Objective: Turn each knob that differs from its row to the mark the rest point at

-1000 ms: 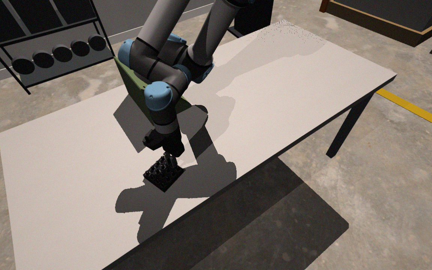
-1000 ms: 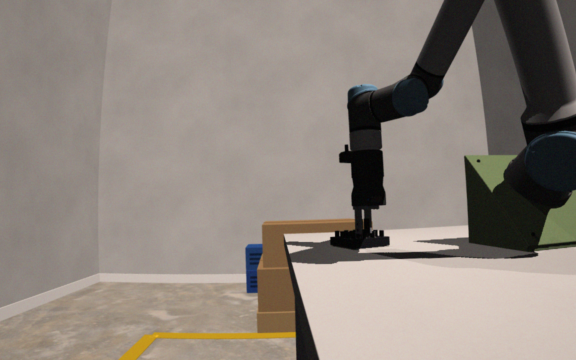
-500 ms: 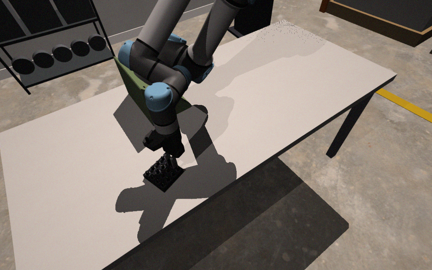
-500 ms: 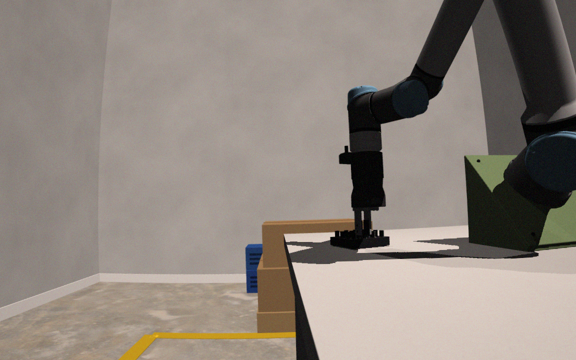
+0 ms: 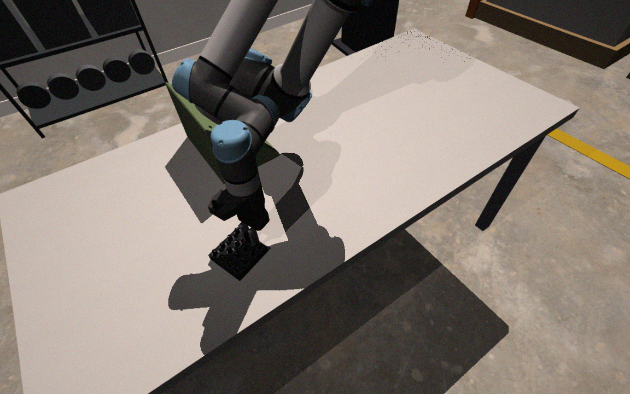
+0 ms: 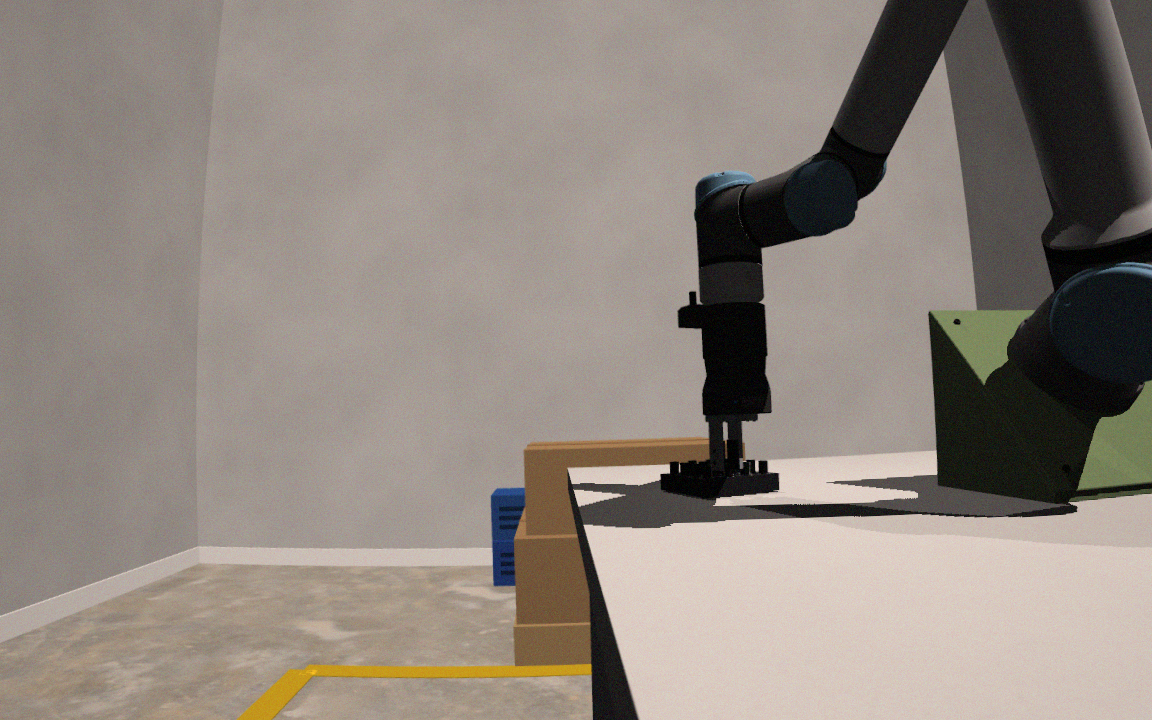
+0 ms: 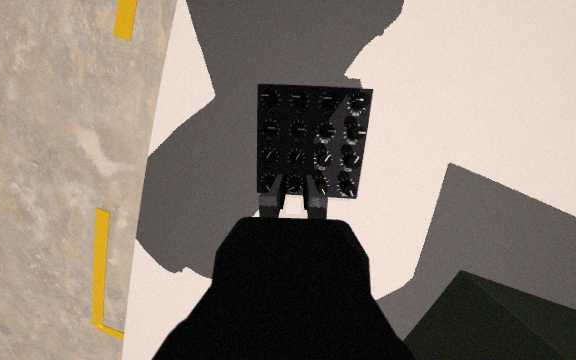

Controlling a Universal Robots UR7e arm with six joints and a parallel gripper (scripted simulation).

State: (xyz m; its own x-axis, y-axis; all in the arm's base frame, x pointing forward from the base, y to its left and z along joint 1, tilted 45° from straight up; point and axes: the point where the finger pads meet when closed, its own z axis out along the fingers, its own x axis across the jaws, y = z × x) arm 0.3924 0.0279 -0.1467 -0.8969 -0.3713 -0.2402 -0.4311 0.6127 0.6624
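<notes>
high oblique top, low tableside exterior, close downward wrist, table shared

Tabletop [image 5: 430,142] [image 6: 884,608] [image 7: 533,100]: pale, smooth, matt
Sky-blue rounded joint caps [image 5: 231,140] [image 6: 1128,320]: smooth, plastic-looking, faintly glossy
Grey mottled floor [image 5: 576,274] [image 6: 141,644] [image 7: 58,150]: rough, concrete-looking

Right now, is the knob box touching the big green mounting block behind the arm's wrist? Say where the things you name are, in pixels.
Apart. The exterior view shows bare tabletop between the knob box [image 5: 239,268] [image 6: 755,484] [image 7: 304,145] and the green block [image 5: 191,122] [image 6: 978,429] [image 7: 460,310].
</notes>
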